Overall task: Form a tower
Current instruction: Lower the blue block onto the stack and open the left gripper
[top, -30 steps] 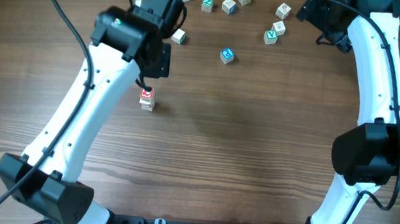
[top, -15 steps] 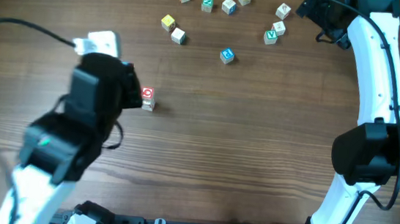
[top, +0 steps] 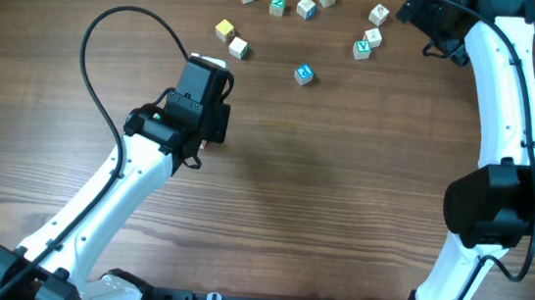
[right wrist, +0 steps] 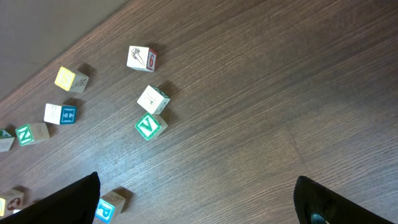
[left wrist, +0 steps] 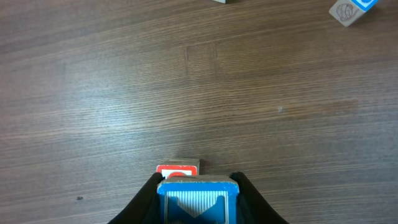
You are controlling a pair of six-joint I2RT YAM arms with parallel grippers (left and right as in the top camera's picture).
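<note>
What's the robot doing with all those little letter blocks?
It is building a tower of blocks. The left fingers are clamped on a blue block, right by the red-marked block where the tower is going up. Whether those two blocks touch cannot be told. The right fingers hang wide open above the loose blocks on the far side of the table, holding nothing.

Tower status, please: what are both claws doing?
Left gripper shut on blue cube. Right gripper open, empty, near loose cubes. Tower: red-marked top showing just beyond blue cube, contact unclear. Nothing in the way.
</note>
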